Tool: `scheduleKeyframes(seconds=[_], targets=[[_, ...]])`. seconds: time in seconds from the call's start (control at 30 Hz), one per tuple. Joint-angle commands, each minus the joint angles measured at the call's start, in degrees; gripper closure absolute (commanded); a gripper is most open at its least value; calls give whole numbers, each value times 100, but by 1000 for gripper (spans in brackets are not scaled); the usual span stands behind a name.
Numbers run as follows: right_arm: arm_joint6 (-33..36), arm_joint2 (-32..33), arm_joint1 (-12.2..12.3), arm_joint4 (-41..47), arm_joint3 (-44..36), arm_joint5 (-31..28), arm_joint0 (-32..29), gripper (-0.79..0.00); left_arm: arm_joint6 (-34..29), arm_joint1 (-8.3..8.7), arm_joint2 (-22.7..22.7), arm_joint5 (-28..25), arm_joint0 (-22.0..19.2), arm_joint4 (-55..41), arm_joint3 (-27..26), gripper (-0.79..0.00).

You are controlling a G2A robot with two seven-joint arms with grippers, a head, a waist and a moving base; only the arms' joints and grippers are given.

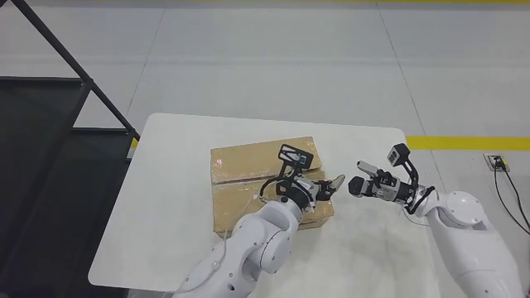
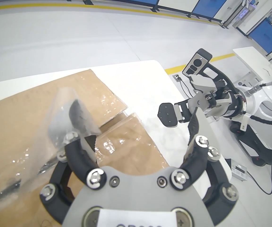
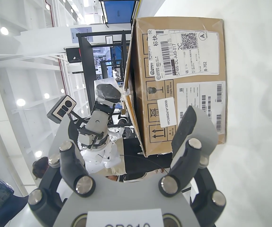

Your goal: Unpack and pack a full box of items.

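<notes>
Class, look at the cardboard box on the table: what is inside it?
Little shows. The box has its top flaps folded down, leaving only a narrow dark slit between them. Whatever is inside is covered by the flaps.

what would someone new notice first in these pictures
A brown cardboard box with a glossy taped top sits in the middle of the white table. The left gripper hovers open over the box's edge, with clear plastic film clinging to one finger. The right gripper is open just beside the box, facing its labelled side.
</notes>
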Motion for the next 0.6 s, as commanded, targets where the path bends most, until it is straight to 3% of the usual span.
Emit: scheduleKeyframes(seconds=[0.0,0.57], targets=[[0,17,10,9,15,-8,-4,-785,-15,-31,13,-5,-27,18,42,-785],[-177,648,184,434,-183,-285,-547,-785,-170,-266,90,-70,-148,193,297,-785]])
